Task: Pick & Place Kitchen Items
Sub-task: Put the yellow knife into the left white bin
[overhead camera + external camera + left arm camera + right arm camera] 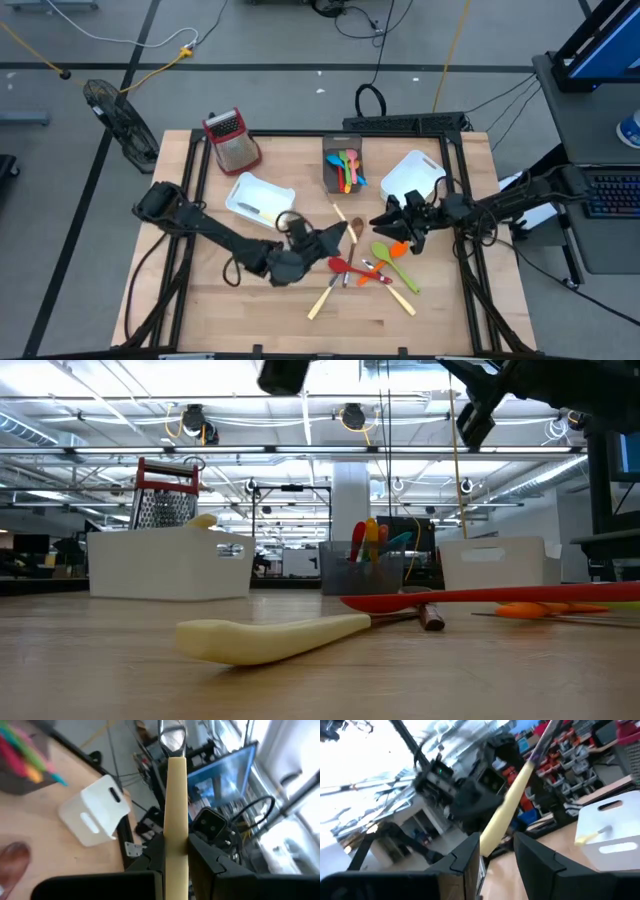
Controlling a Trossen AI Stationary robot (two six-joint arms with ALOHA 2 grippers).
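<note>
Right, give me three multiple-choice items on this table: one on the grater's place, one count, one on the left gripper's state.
1. Where does the box grater stand?
A. near a table corner on the left arm's side
B. inside the grey bin
C. between the two grippers
2. How many white bins are on the table?
A. one
B. two
C. four
3. The left gripper is:
A. open, empty
B. shut on a green spoon
C. shut on a cream-handled cutlery piece
Key: 1 A, the high view shows it there; 2 B, one near each arm; 3 C, the handle sits between its fingers.
</note>
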